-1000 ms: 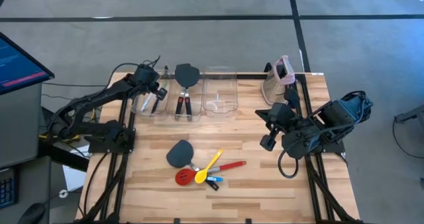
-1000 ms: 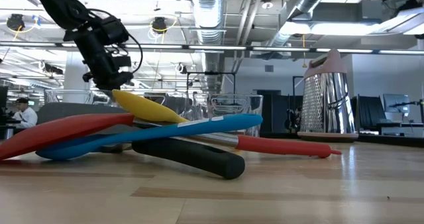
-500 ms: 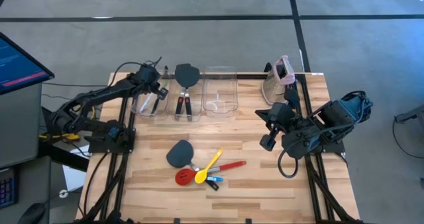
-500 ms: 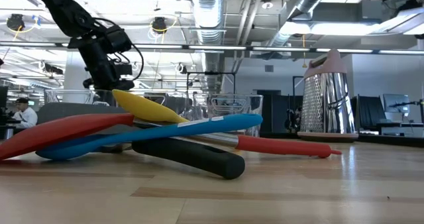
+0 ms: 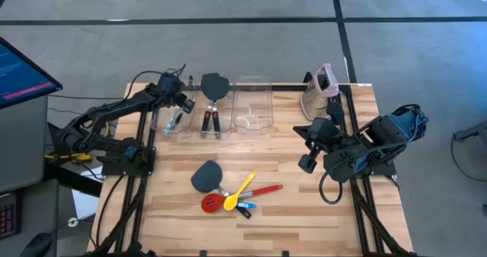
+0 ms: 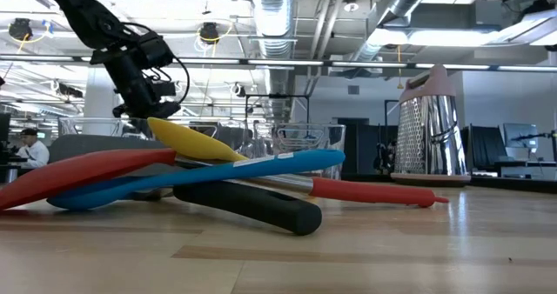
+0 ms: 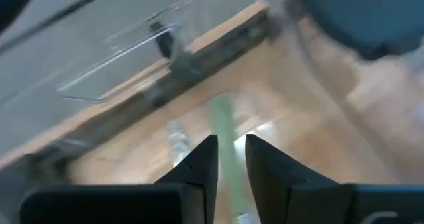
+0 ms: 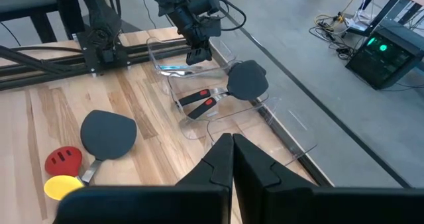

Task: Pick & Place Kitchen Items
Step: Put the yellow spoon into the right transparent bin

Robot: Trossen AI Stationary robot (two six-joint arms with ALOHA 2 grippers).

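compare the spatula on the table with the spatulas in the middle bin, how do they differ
The loose spatula lies flat on the table, its handle buried in the pile of coloured spoons. The two binned spatulas sit in the middle bin, heads overhanging the far rim, red-marked handles exposed. All have dark grey heads.

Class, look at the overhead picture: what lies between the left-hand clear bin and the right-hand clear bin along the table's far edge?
In the high view, the middle clear bin lies between them, holding two dark grey spatulas with black-red handles.

Bare table (image 5: 335, 204) right of the utensil pile (image 5: 232, 192) (3 bins (image 5: 217, 105) line the far edge).
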